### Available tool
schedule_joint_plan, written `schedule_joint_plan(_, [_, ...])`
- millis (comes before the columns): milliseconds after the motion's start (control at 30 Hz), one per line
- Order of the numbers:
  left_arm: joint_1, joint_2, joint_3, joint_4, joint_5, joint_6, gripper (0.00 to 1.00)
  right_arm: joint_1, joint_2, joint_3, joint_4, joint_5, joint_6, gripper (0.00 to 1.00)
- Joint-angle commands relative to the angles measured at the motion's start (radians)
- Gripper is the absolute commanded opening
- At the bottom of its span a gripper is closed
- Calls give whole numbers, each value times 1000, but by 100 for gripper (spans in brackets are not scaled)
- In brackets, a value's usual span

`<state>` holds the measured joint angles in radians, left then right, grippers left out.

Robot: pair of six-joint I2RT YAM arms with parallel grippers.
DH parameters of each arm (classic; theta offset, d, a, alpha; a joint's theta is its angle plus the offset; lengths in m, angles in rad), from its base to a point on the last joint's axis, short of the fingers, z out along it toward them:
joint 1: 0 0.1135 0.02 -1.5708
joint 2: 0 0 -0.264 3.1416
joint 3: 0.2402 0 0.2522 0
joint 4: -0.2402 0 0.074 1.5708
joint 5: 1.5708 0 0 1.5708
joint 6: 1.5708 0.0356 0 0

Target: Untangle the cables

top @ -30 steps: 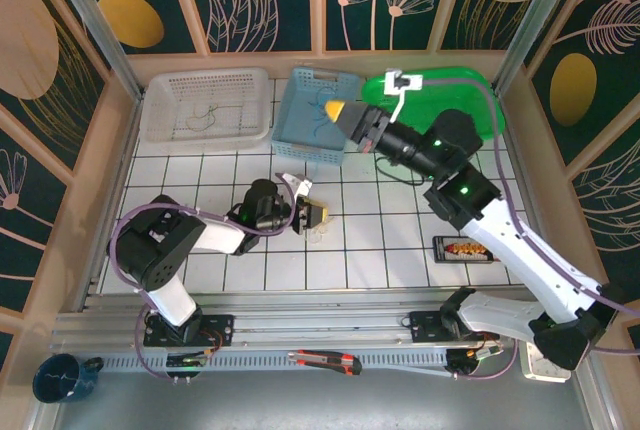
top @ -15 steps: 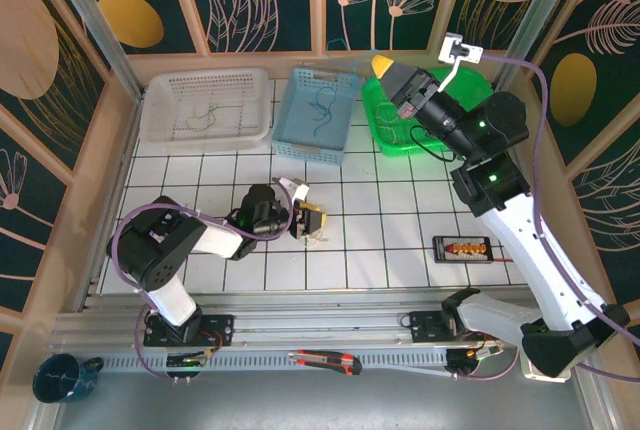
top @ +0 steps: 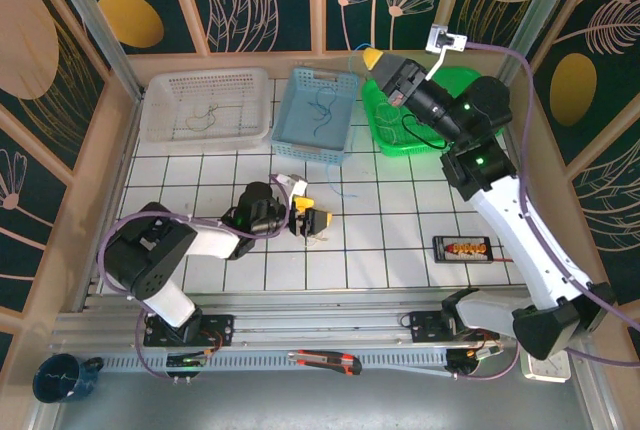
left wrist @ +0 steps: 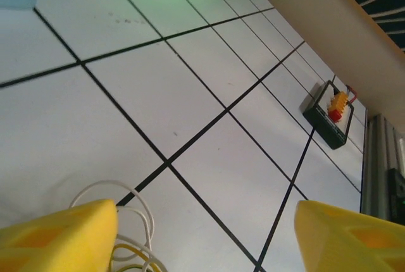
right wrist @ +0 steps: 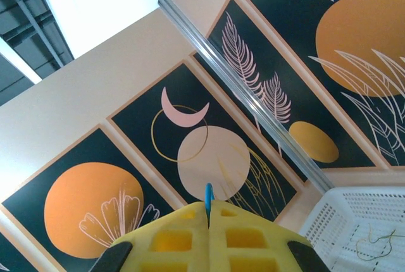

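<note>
One arm [top: 505,215] raised, right tool [top: 373,57] pinching cable [right wrist: 208,195]

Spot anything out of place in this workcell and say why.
A red-and-black utility knife lies on the front rail, and a dark blue mug sits beyond the near left corner; neither belongs with the cable tangle on the tiled table.

- Pale and yellowish cables [left wrist: 130,188] run behind a finger [left wrist: 60,237] of the left hand [left wrist: 205,221] and off the bottom edge.
- A sliver of blue cable [right wrist: 208,195] pokes from the closed seam of the right hand [right wrist: 208,212]; its remainder is hidden.
- From above, the wires [top: 205,113] in the white basket [top: 205,74] are too thin to tell their colour.
</note>
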<state>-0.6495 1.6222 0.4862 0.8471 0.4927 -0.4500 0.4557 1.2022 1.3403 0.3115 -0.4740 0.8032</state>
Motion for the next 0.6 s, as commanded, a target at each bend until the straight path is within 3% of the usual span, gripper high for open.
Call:
schedule_joint_plan(0, [-4, -51, 30, -28, 6, 1, 98, -12, 18, 12, 68, -23, 12, 0])
schedule_joint_plan(567, [-3, -219, 37, -170, -48, 18, 99, -78, 293, 80, 155, -105, 47, 0])
